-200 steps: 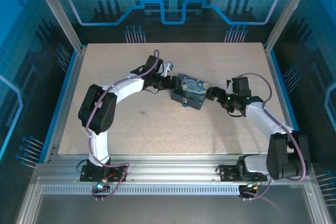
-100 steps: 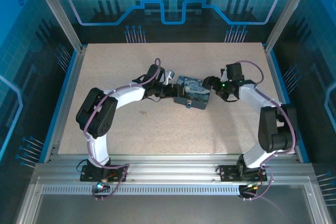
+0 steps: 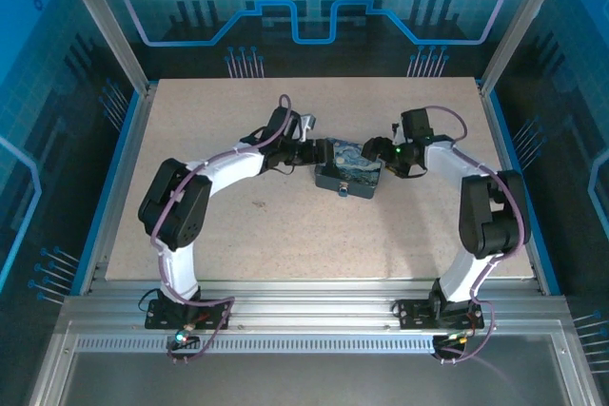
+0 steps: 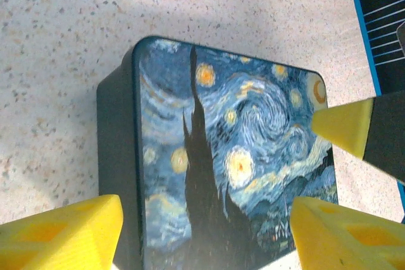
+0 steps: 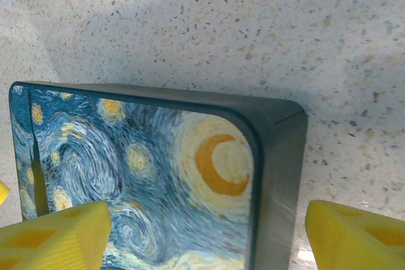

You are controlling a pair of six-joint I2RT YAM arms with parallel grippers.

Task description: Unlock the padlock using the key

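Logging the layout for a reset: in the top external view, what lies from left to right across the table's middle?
left arm's dark elbow → painted night-sky box → right arm's dark elbow

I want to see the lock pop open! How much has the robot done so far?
Nothing looks finished yet. The small padlock sits on the near side of the painted box, untouched. Right now the left gripper and right gripper are both open, one at each end of the box, holding nothing. Still to do: pick up the key, put it in the padlock and turn it.
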